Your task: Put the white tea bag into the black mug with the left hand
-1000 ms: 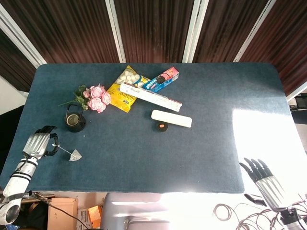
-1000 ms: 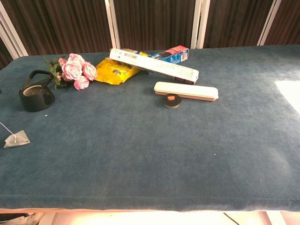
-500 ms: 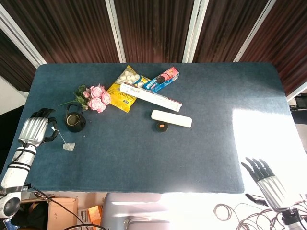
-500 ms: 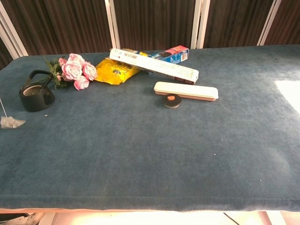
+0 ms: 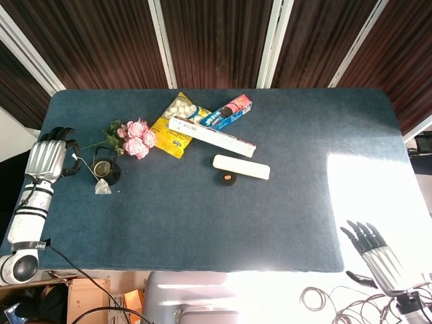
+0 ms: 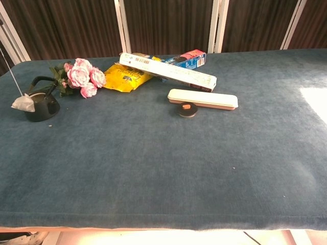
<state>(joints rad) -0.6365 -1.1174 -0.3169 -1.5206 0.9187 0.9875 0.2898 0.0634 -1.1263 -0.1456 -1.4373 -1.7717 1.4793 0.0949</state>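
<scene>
Head view: print on the yellow snack pouch (image 5: 177,125), the blue and red carton (image 5: 227,113) and the long white box (image 5: 212,136) is present but too small to read. The left hand (image 5: 46,158), metal-backed with dark fingers, sits over the table's left edge, fingers drawn in on a thin string from which the white tea bag (image 5: 102,187) hangs, a small translucent pyramid just beside the black mug (image 5: 105,167), toward the near side and outside it. The mug is dark, round, with a looped handle, and stands close to the pink fabric flowers (image 5: 137,138). The right hand (image 5: 375,254) lies off the near right corner, fingers spread and apart, holding nothing. The blue felt-like table (image 5: 202,216) has broad bare cloth across its near half and right side. Chest view: the tea bag (image 6: 23,104) hangs against the mug's (image 6: 41,106) left side, its string running up and left out of frame. A rounded cream case (image 6: 203,99) lies beside a small dark disc (image 6: 186,109) with an orange centre
</scene>
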